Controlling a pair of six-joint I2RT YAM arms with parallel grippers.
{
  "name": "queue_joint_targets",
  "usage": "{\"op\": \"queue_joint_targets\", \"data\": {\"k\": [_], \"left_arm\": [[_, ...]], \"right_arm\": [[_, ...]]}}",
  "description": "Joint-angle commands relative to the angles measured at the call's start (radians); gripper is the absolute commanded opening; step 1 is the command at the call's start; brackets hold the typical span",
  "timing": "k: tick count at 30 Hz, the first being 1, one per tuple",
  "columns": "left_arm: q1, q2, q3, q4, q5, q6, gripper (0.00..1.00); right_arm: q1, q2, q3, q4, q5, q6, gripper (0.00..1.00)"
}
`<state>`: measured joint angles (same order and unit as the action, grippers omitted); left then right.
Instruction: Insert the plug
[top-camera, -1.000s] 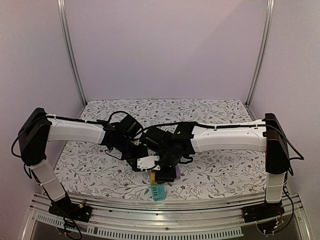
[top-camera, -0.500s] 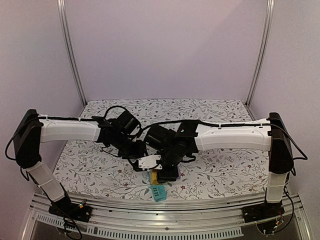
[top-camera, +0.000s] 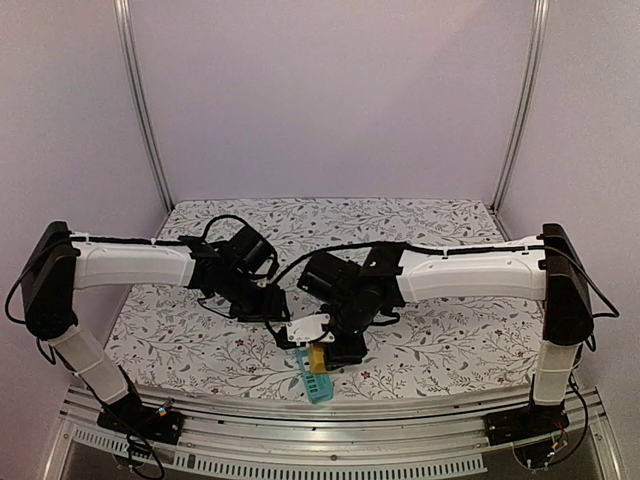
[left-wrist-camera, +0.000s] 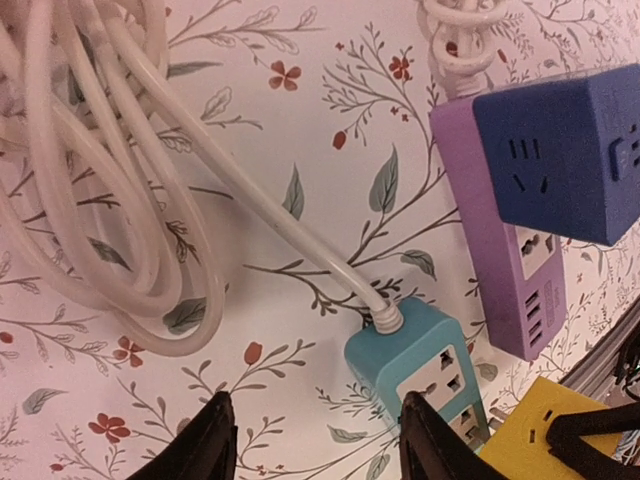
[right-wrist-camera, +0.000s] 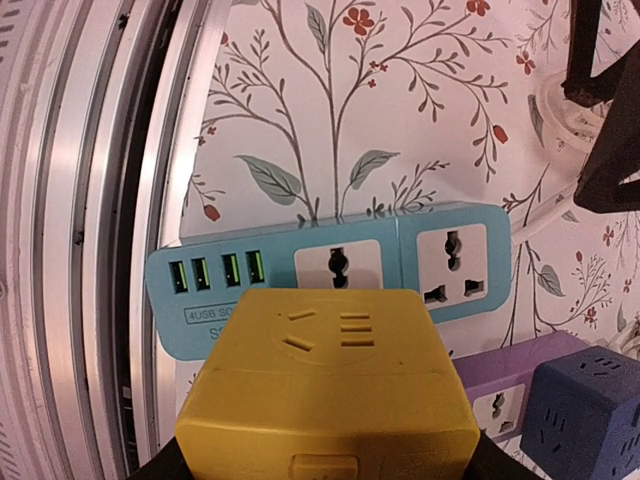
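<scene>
Near front edge of table, right gripper clamps yellow plug over teal power strip, not yet in a socket. Left gripper hangs w/ jaws apart, empty, by strip's cord. Insertion left to do.

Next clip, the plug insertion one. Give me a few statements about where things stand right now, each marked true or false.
1. The right claw holds a yellow cube. True.
2. The yellow cube is plugged into the teal power strip. False: it is still in the claw, and both of the strip's sockets show empty.
3. The left claw grips the white cable. False: its fingers stand apart with nothing between them.
4. A blue cube sits at one end of the purple power strip. True.
5. The teal power strip has four small ports beside its two sockets. True.
</scene>
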<state>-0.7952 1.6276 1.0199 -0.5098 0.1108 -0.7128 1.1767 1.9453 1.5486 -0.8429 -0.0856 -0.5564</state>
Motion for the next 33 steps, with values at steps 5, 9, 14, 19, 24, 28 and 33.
{"op": "queue_joint_targets", "data": {"k": [5,9,14,19,24,28,33], "left_arm": [[-0.021,0.136,0.011,0.059,0.024,-0.034,0.51],[-0.038,0.225,0.116,0.045,0.056,-0.013,0.49],[-0.048,0.312,0.193,0.022,0.091,0.0,0.46],[-0.052,0.351,0.259,0.01,0.132,0.046,0.38],[-0.057,0.376,0.308,0.005,0.196,0.098,0.31],[-0.069,0.374,0.301,0.023,0.244,0.143,0.28],[-0.068,0.336,0.272,-0.002,0.175,0.151,0.11]], "right_arm": [[0.02,-0.03,-0.058,0.041,-0.008,0.012,0.0],[0.059,-0.05,-0.095,0.088,-0.035,0.052,0.0],[0.086,-0.053,-0.094,0.172,-0.079,0.136,0.0],[0.096,-0.056,-0.076,0.234,-0.08,0.173,0.0],[0.096,-0.026,-0.039,0.272,-0.058,0.191,0.0],[0.096,-0.021,-0.02,0.273,-0.058,0.213,0.0],[0.095,-0.073,-0.014,0.213,-0.004,0.219,0.0]]}}
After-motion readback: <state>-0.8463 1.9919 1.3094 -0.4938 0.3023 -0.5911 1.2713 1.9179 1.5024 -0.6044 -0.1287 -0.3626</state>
